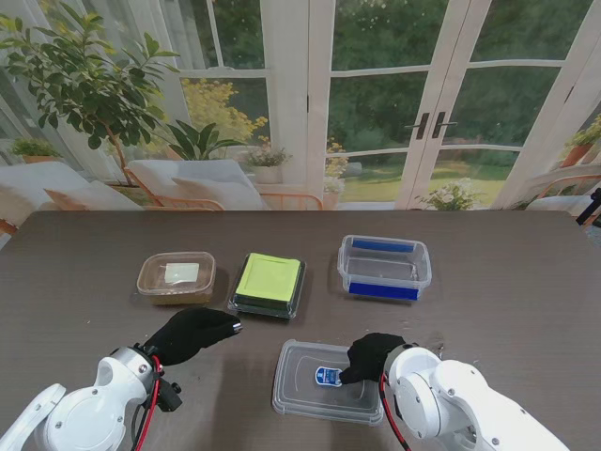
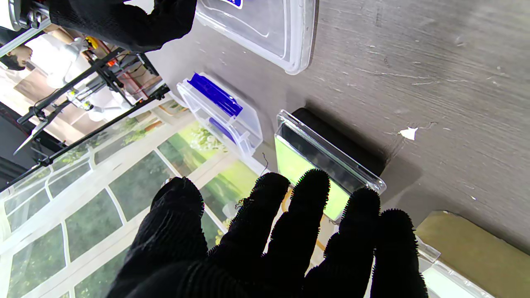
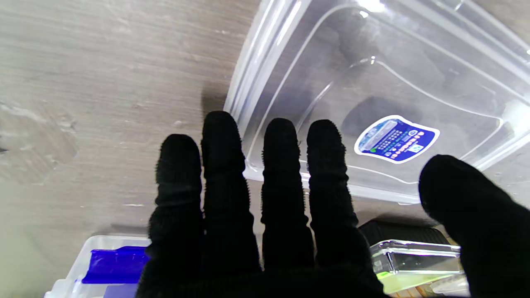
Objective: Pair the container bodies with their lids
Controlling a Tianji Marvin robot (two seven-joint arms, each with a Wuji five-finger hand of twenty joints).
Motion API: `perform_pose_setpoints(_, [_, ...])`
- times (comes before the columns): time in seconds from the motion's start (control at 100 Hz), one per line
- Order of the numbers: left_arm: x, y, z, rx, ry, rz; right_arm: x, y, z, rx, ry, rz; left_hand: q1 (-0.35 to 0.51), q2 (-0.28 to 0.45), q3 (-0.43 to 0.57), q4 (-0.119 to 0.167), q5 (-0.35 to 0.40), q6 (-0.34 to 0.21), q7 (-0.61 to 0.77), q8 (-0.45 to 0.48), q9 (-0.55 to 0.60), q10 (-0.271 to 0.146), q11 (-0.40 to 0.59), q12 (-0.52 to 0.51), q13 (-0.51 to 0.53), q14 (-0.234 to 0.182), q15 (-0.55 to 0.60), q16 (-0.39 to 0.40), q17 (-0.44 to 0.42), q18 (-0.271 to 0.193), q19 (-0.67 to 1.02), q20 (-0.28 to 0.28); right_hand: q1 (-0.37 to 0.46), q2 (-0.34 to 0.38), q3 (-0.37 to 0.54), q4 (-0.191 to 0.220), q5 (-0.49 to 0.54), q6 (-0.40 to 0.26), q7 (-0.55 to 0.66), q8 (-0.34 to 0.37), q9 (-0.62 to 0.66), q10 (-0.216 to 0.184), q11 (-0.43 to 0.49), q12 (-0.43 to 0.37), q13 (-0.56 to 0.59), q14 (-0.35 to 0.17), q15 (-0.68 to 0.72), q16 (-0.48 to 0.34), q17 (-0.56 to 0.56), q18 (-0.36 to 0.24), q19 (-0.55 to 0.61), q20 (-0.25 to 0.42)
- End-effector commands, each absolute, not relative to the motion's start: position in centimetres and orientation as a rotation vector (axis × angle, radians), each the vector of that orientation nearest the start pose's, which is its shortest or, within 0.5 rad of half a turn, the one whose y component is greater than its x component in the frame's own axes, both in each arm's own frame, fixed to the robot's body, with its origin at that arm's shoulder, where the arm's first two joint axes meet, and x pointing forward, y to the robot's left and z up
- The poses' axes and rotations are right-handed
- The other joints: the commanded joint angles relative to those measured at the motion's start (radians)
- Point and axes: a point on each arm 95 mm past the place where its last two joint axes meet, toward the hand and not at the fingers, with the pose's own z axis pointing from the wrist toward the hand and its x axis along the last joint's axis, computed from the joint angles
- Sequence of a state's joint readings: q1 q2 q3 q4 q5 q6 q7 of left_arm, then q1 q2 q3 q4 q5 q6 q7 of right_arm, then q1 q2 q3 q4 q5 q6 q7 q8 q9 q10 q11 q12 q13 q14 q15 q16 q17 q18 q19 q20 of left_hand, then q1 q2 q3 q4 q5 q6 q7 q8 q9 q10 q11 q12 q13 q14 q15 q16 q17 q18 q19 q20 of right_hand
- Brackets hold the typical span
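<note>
A clear lid with a blue label (image 1: 324, 380) (image 3: 372, 99) lies flat near me at the table's middle. My right hand (image 1: 373, 355) (image 3: 265, 198), in a black glove, hovers over the lid's right edge with fingers spread, holding nothing. A clear container body with blue clips (image 1: 384, 267) (image 2: 221, 111) (image 3: 103, 265) stands farther away, to the right. The black container with a green lid (image 1: 268, 284) (image 2: 323, 165) (image 3: 414, 256) sits in the middle. A brownish lidded container (image 1: 177, 276) (image 2: 468, 248) is on the left. My left hand (image 1: 192, 333) (image 2: 273, 240) floats open just short of the green-lidded container.
The dark wooden table (image 1: 507, 310) stretches wide on both sides. Glass doors and plants stand beyond its far edge. A small white scrap (image 2: 409, 133) lies on the wood beside the black container.
</note>
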State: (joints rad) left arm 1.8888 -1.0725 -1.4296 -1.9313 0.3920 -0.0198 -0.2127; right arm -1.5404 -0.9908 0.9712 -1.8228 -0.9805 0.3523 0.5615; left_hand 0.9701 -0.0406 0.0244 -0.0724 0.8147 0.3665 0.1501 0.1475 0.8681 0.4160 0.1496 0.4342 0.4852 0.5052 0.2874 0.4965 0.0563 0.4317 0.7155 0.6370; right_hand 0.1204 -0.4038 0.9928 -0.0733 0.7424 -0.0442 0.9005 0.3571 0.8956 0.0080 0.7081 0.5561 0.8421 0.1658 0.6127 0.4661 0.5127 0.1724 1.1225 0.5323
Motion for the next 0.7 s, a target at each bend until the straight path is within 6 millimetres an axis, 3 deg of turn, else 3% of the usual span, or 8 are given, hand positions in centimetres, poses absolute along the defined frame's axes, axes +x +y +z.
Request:
perform_pose_setpoints(0.0, [32.1, 1.0, -29.8, -1.858, 1.343, -1.843, 34.4, 5.9, -34.6, 1.530, 1.961, 1.004, 0.024, 0.038, -0.028, 0.045, -0.001, -0.014, 0.000, 0.005, 0.000, -0.003, -0.003, -0.012, -0.008, -0.008, 0.001, -0.007, -0.024, -0.046, -0.004, 0.003, -0.036, 0.006, 0.016, 0.022, -0.039, 0.006, -0.022, -0.017, -0.024, 0.008, -0.018, -0.015, -0.024, -0.040, -0.012, -0.005, -0.179, 0.012, 0.023, -0.010])
perform_pose_setpoints(0.69, [32.0, 1.2, -29.9, -1.867, 1.341, -1.825, 34.4, 8.3, -34.5, 1.552, 1.964, 1.074, 0.024, 0.038, -0.028, 0.045, -0.002, -0.014, -0.001, 0.005, -0.001, -0.004, -0.003, -0.012, -0.010, -0.008, 0.000, -0.007, -0.024, -0.046, -0.006, 0.004, -0.034, 0.005, 0.020, 0.022, -0.049, 0.012, -0.020, -0.015, -0.035, 0.013, -0.013, -0.017, -0.027, -0.035, -0.010, -0.005, -0.182, 0.014, 0.023, -0.010])
